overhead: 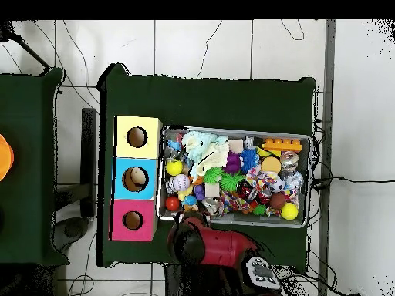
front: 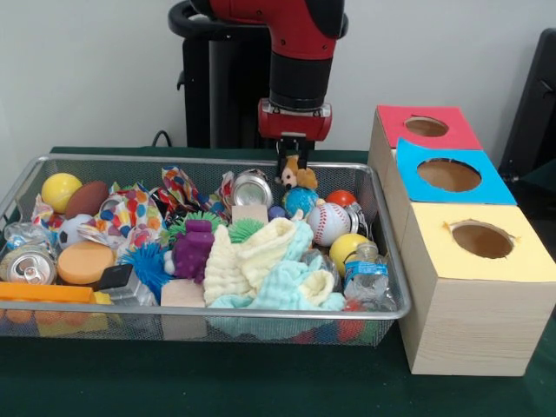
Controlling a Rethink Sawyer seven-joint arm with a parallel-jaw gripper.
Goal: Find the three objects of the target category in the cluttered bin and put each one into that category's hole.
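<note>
On the green desk [front: 261, 391], a wire mesh bin [front: 387, 306] holds balls, cans, pale cloths, and spiky toys. At its far side, the robot's gripper [front: 291, 167] has its fingers pinching a small orange-brown plush animal [front: 296, 177], held just above the clutter. Beside the bin stands the red-topped hole [front: 426, 127], empty.

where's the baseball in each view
Front view: the baseball lies in the right part of the wire bin, in front of a red ball, beside the pale cloths.
Overhead view: the baseball sits near the bin's left end, close to the boxes.
Shared landmark: the blue-surround hole, on the side nearest the baseball in both.
</note>
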